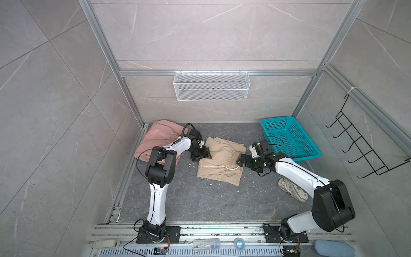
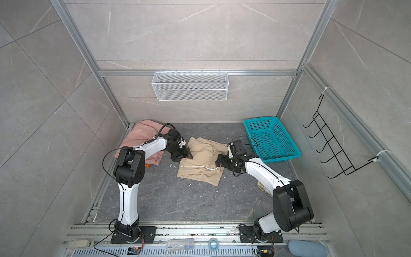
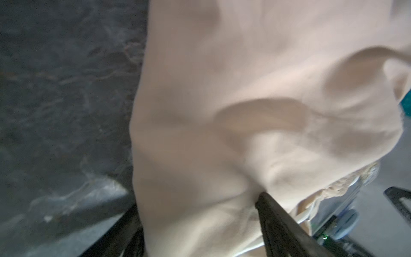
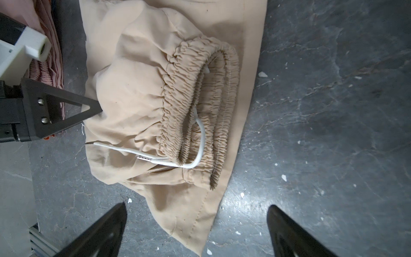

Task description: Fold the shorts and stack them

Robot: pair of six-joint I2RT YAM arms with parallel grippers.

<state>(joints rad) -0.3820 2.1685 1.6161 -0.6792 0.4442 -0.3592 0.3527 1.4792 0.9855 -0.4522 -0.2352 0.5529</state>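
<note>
Reading the floor [image 1: 200, 200] as a clock with twelve at the back wall and six at my bases, the beige shorts [image 1: 219, 162] [image 2: 200, 164] [image 3: 244, 89] [image 4: 138, 89] lie rumpled at the centre. Their gathered waistband [image 1: 232, 156] [image 4: 200, 100] is on the three o'clock side, doubled over on itself above a flat lower layer. The white drawstring [image 1: 219, 167] [image 4: 201, 138] trails from it across the cloth toward nine o'clock. My left claw [image 1: 205, 155] [image 2: 185, 155] [image 3: 198, 202] is down at the nine o'clock edge of that pair. Its wrist camera shows beige cloth filling the space between the two fingers, one finger lying on top of the fabric. That view is blurred, and I cannot tell whether the jaws have pinched the cloth or only straddle it. My right claw [image 1: 241, 160] [image 2: 219, 161] [image 4: 196, 207] sits at the three o'clock edge, just beside the waistband. Its jaws are spread wide and grip nothing, with only the hem corner and bare floor between the fingers. The pink shorts [image 1: 155, 138] [image 2: 138, 135] [image 4: 29, 11] lie folded flat at ten o'clock, in the back corner, partly under my left forearm and apart from the beige pair. The teal basket [image 1: 311, 153] [image 2: 293, 153] stands at two o'clock, behind my right wrist. A flat patterned object [image 1: 291, 189] lies at four o'clock, partly hidden by my right arm.
</note>
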